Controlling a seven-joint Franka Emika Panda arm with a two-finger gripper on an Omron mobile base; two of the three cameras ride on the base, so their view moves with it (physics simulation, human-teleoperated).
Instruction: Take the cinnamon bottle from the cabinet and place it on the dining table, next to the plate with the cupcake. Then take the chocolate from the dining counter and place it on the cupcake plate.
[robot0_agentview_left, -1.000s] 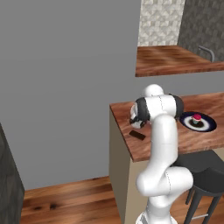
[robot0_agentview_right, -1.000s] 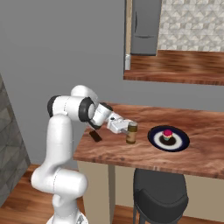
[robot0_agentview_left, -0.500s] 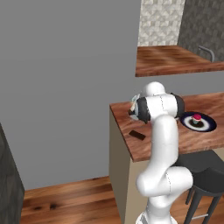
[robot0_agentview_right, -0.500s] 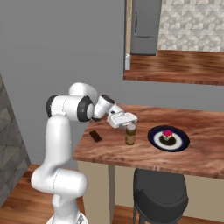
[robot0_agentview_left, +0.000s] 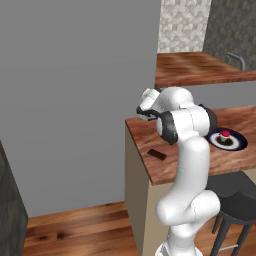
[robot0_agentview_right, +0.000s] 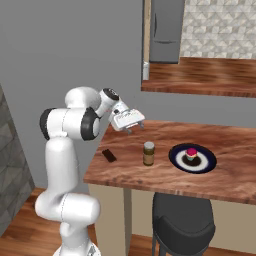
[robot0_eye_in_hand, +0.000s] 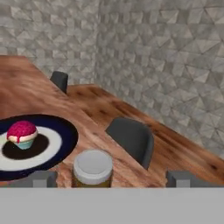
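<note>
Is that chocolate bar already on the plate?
No, the chocolate lies on the wooden table, left of the bottle.

The cinnamon bottle (robot0_agentview_right: 148, 153) stood upright on the counter (robot0_agentview_right: 165, 177), between the chocolate (robot0_agentview_right: 109, 155) to its left and the cupcake plate (robot0_agentview_right: 207, 162) to its right. The cupcake (robot0_agentview_right: 191, 154) sat on that plate. A stool (robot0_agentview_right: 182, 223) stood below the counter's near edge.

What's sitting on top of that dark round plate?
A tiny cupcake with a red top sits in the middle of the cupcake plate, inside its paler ring. The part of the plate under the cake is covered.
</note>
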